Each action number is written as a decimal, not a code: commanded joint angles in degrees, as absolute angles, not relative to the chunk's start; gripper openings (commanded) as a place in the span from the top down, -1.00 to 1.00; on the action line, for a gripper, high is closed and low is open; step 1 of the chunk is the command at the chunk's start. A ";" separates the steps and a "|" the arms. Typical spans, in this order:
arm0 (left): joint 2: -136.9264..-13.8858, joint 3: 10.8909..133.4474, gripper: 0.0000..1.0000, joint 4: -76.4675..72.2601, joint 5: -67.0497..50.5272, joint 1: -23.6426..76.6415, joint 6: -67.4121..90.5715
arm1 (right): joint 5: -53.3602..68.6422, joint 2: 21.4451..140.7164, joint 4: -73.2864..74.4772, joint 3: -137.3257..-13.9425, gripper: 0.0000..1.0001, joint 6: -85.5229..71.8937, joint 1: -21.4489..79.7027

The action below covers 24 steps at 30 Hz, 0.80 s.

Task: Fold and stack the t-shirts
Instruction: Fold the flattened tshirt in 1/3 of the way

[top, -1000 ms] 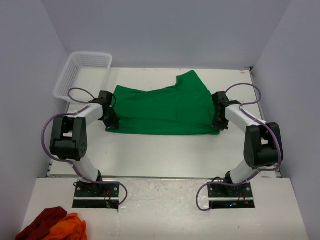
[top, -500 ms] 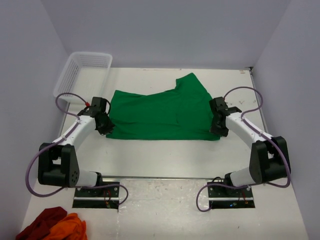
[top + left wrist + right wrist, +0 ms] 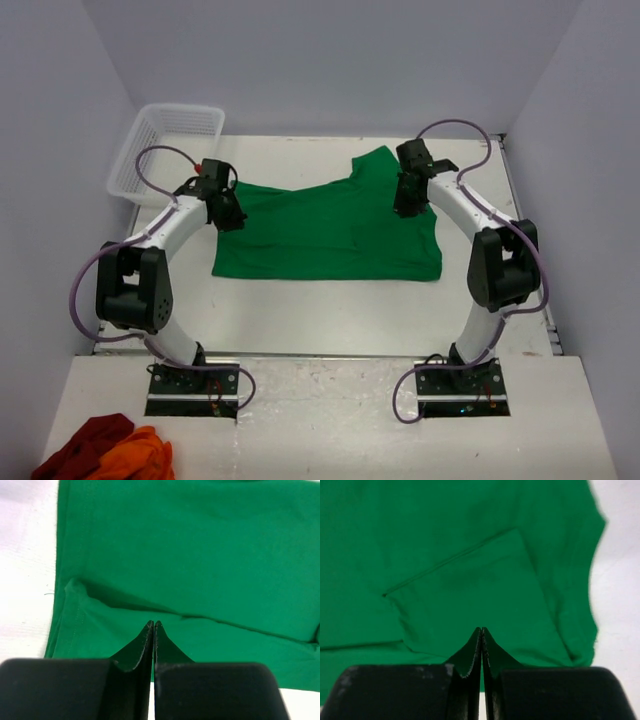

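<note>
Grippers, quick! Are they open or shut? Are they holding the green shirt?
Left gripper: closed over the shirt, with no cloth seen pinched.
Right gripper: closed over the shirt, with no cloth seen pinched.

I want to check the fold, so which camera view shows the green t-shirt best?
The top external view: the whole green t-shirt lies spread there, with nearly its full outline against the white table. Each wrist view shows only a close patch of its cloth with a fold line, never the full shape.
</note>
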<state>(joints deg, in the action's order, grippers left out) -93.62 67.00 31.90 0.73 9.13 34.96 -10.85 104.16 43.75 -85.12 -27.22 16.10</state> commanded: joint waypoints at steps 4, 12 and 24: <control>-92.82 64.18 1.00 29.27 -1.84 10.10 32.35 | 2.45 104.33 38.51 -82.63 1.00 -26.54 19.77; -90.17 57.92 1.00 27.33 -0.62 12.57 31.55 | 6.94 109.59 34.19 -79.63 1.00 -28.21 24.78; -97.20 57.39 1.00 28.21 1.67 12.66 32.96 | 4.40 114.43 33.05 -78.93 1.00 -29.79 28.92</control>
<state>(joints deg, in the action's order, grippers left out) -96.33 57.67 29.17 0.25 12.51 33.28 5.08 114.32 34.63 -79.35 -28.75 28.40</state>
